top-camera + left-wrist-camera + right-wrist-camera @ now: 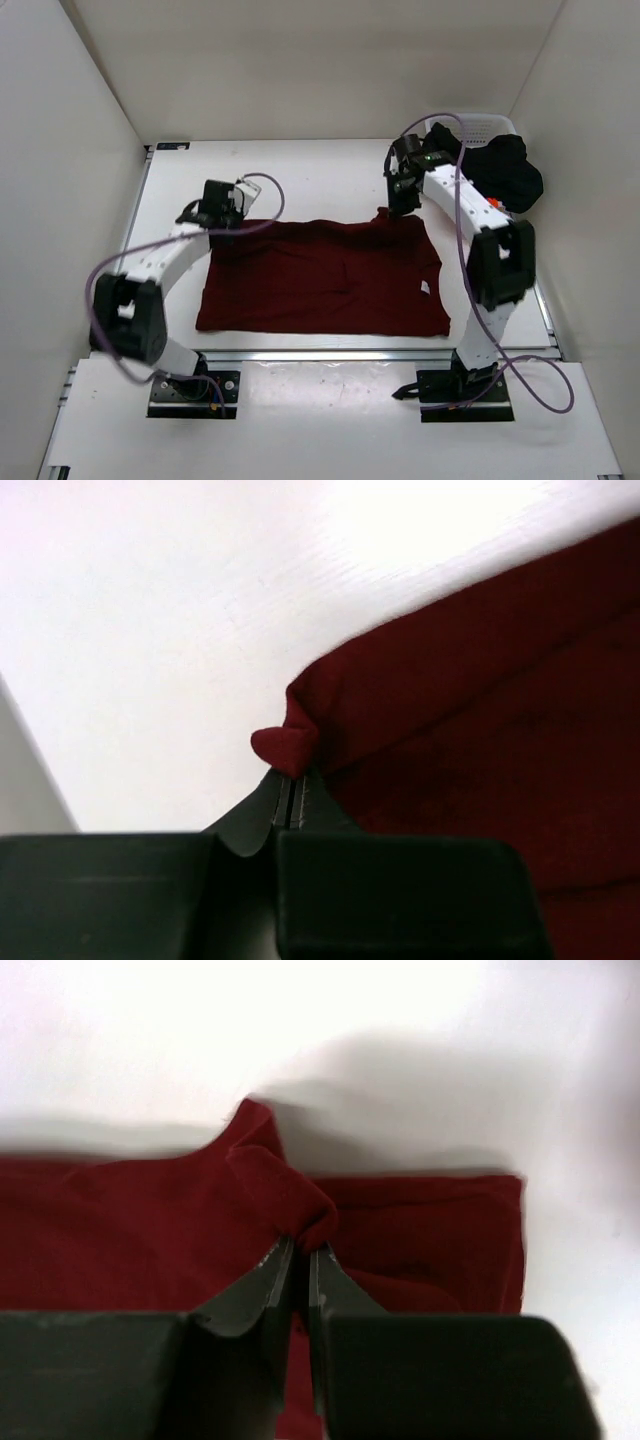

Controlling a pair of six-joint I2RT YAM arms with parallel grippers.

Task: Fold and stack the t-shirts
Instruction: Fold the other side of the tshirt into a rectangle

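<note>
Grabbing for the first fold. The dark red soft cloth short-sleeved t-shirt (320, 285) lies spread out on the white table (300, 170), between the two arms.

Left gripper (290, 780) is pinched down to a hairline on the shirt's far-left corner, with a small nub of cloth poking out past the tips. Right gripper (300, 1245) is nearly closed too, with a bunched fold of the far edge caught between the jaws, a little in from the far-right corner. Both pinches sit above table level and the held edge is lifted.

The black crumpled cloth t-shirt (510, 170) spills out of the white plastic mesh basket (480, 125) at the far-right corner, well apart from the work.

My read: this is step one of shirt one, with nothing folded or stacked. The next move wants both arms moving together and carrying the far edge toward the near edge. They should keep an even pace so the cloth doesn't skew, and stay low enough that the near edge doesn't drag. Risk: the right pinch holds only a thin bunch and could slip under tension.
</note>
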